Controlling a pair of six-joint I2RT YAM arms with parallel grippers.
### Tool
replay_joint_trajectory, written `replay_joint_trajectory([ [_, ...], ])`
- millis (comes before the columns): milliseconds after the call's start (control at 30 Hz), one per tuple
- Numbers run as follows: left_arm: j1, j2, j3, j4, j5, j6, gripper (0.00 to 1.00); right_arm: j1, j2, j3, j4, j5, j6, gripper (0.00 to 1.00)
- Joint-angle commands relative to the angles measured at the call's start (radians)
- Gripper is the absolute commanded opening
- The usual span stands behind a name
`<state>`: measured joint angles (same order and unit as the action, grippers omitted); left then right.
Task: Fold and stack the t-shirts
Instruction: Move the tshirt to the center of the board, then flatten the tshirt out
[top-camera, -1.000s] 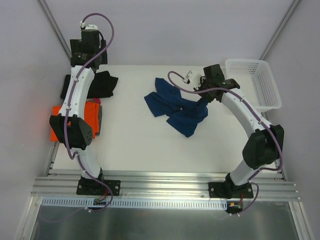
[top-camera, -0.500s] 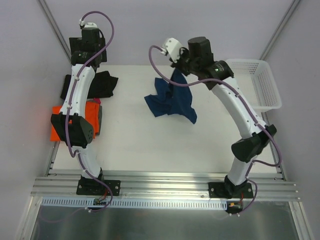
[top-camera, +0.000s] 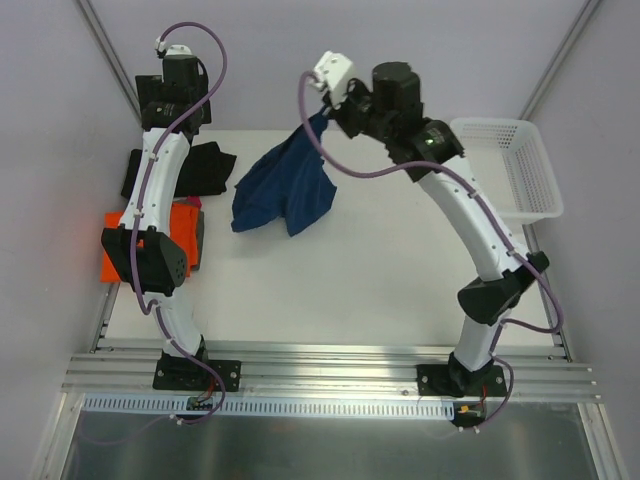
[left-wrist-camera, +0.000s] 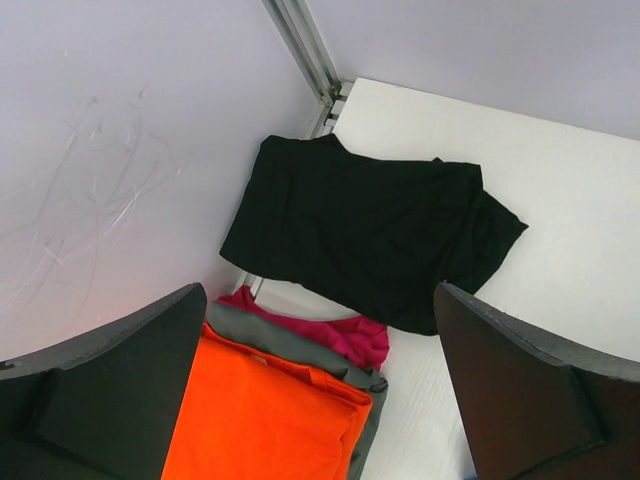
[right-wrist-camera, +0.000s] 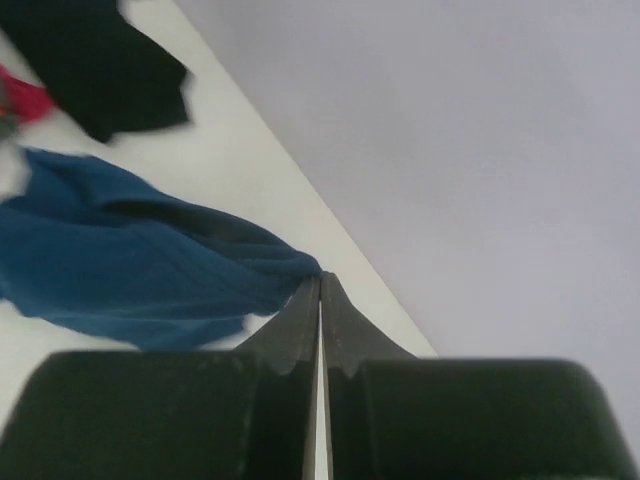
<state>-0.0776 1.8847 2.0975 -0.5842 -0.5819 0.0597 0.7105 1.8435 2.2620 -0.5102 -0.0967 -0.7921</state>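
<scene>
My right gripper (top-camera: 322, 108) is raised above the back middle of the table, shut on an edge of the navy blue t-shirt (top-camera: 282, 190), which hangs down to the left with its lower part on the table. In the right wrist view the gripper (right-wrist-camera: 320, 280) pinches the blue cloth (right-wrist-camera: 130, 265). The black t-shirt (left-wrist-camera: 370, 230) lies crumpled at the back left corner (top-camera: 205, 168). The orange t-shirt (left-wrist-camera: 265, 420) lies folded on top of a stack (top-camera: 182, 228). My left gripper (left-wrist-camera: 320, 400) is open and empty, high above the stack.
A white lattice basket (top-camera: 505, 165) stands at the back right. Under the orange shirt lie a grey cloth (left-wrist-camera: 290, 350) and a magenta cloth (left-wrist-camera: 345, 335). The left wall and a corner rail (left-wrist-camera: 305, 45) are close by.
My right gripper has lifted the navy shirt off the table and carried it up and to the left. The shirt now hangs stretched. The left arm has not moved.
</scene>
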Motion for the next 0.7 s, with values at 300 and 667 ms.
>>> replay_joint_trajectory([
  [300,-0.001,0.019,0.061,0.0,-0.004,-0.034,0.99,-0.434,-0.265,-0.448,-0.238,0.046,-0.222,0.01],
  [667,-0.007,-0.006,0.015,0.001,-0.018,-0.026,0.99,-0.347,-0.219,-0.451,-0.32,-0.028,-0.202,0.75],
])
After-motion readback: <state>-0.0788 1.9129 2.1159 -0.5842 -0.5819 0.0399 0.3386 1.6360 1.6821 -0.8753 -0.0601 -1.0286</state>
